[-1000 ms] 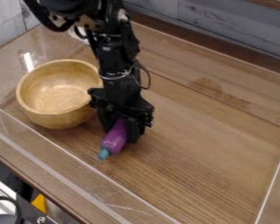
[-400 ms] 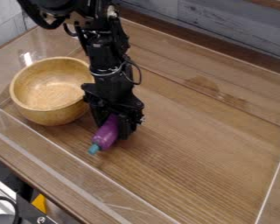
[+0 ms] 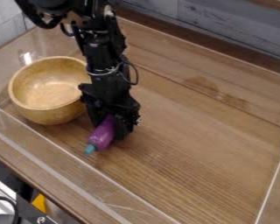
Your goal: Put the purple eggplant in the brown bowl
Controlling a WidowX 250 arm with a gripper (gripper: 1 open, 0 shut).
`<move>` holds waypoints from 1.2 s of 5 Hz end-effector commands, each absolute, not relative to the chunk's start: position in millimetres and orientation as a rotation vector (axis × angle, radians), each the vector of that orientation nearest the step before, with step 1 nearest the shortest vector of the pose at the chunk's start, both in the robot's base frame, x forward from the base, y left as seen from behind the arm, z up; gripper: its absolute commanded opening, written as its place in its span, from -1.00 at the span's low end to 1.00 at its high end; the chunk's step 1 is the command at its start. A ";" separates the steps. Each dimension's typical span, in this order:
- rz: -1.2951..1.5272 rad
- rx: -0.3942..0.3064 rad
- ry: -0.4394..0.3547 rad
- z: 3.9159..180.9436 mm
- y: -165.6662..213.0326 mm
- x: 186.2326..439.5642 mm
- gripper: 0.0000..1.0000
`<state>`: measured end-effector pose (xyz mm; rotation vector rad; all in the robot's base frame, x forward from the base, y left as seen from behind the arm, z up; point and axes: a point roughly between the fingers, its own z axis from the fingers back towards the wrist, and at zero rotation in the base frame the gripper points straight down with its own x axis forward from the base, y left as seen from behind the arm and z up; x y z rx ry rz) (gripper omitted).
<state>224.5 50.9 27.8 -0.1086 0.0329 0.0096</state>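
Black metal pincer (image 3: 105, 118) closed around glossy purple toy eggplant with teal tip (image 3: 101, 136), low over or on brown wooden table (image 3: 189, 140); contact unclear. Round tan wooden bowl (image 3: 48, 92) just beside.

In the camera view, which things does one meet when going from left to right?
The brown bowl, then the purple eggplant. The pincer overlaps the eggplant, so I leave it out.

Purple eggplant (image 3: 102, 136) in the tool's (image 3: 105, 121) grasp
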 end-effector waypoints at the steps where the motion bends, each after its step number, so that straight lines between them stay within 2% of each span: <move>1: 0.031 -0.092 -0.021 44.4 57.1 230.9 -1.00; 2: 0.045 -0.092 -0.022 49.6 56.5 225.9 -1.00; 3: 0.098 -0.102 -0.020 46.9 64.6 224.5 -1.00; 5: 0.155 -0.124 -0.017 66.2 56.4 220.8 -1.00; 6: 0.206 -0.125 -0.020 72.3 64.4 220.9 -1.00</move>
